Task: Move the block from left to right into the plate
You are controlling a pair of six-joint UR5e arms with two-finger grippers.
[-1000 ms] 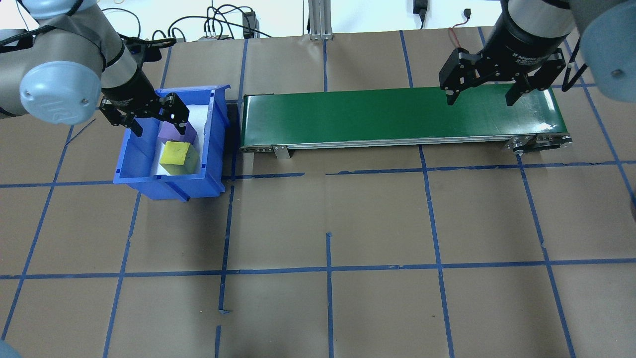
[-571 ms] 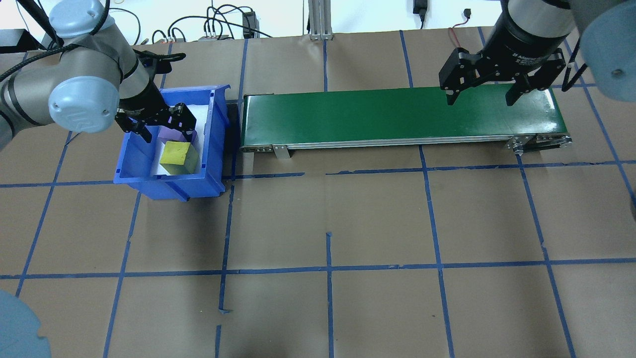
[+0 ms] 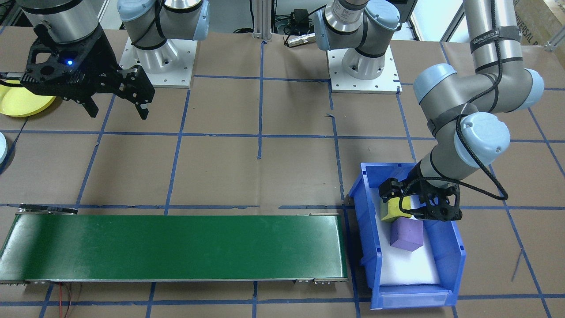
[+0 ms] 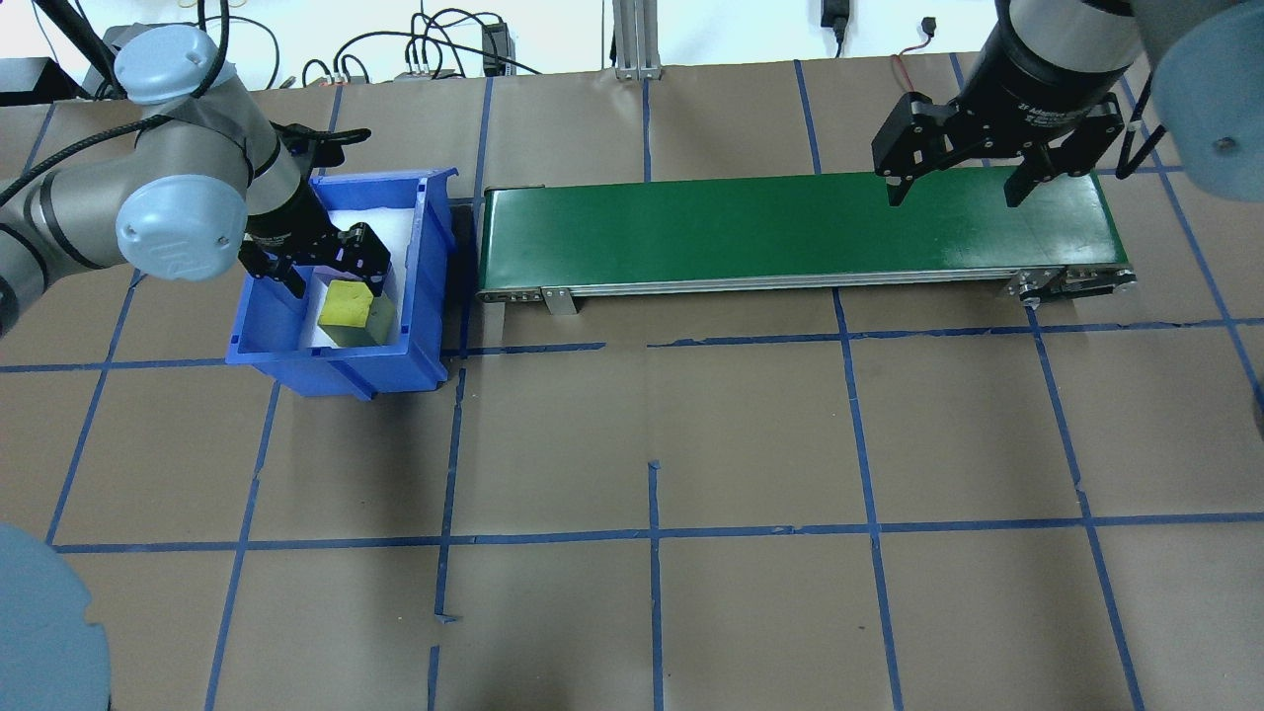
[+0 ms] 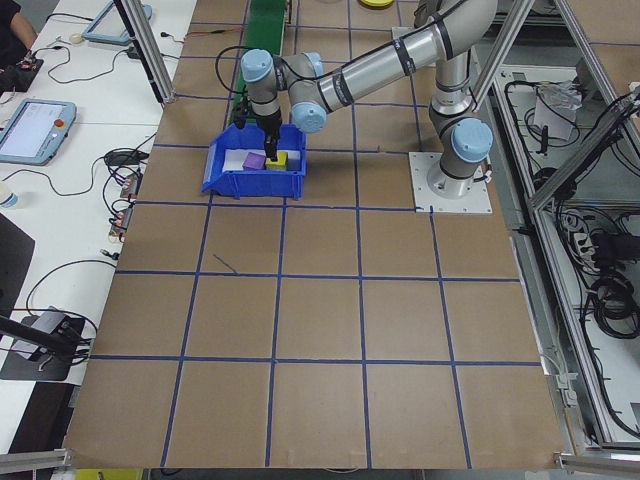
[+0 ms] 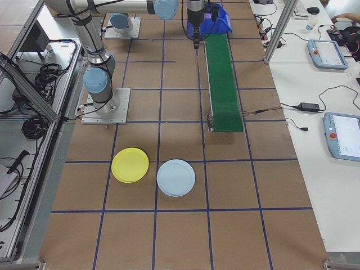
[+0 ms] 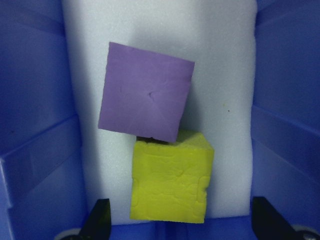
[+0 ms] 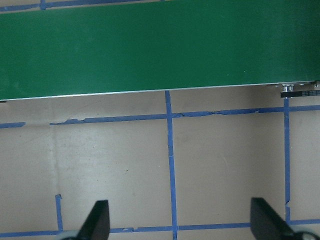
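Two foam blocks lie on white padding inside a blue bin (image 4: 259,318): a yellow block (image 7: 170,182) (image 4: 346,304) (image 3: 392,213) and a purple block (image 7: 147,97) (image 3: 408,236) touching it at a corner. My left gripper (image 4: 336,275) (image 3: 417,206) (image 7: 182,222) is down in the bin and open. The yellow block sits below its fingers (image 7: 100,220). My right gripper (image 4: 955,193) (image 3: 118,110) (image 8: 180,222) hangs open and empty over the bare table on my side of the conveyor. The pale yellow plate (image 6: 130,165) (image 3: 17,104) lies on the table beyond the conveyor's right end.
A green conveyor belt (image 4: 790,232) (image 3: 176,247) runs from beside the bin toward the robot's right. A light blue plate (image 6: 176,177) lies next to the yellow one. The bin's walls (image 7: 30,100) stand close on both sides of the left gripper. Brown paper with blue tape lines covers the table.
My left gripper has moved toward the robot and lower into the bin, from over the purple block to above the yellow one. The right arm has not moved.
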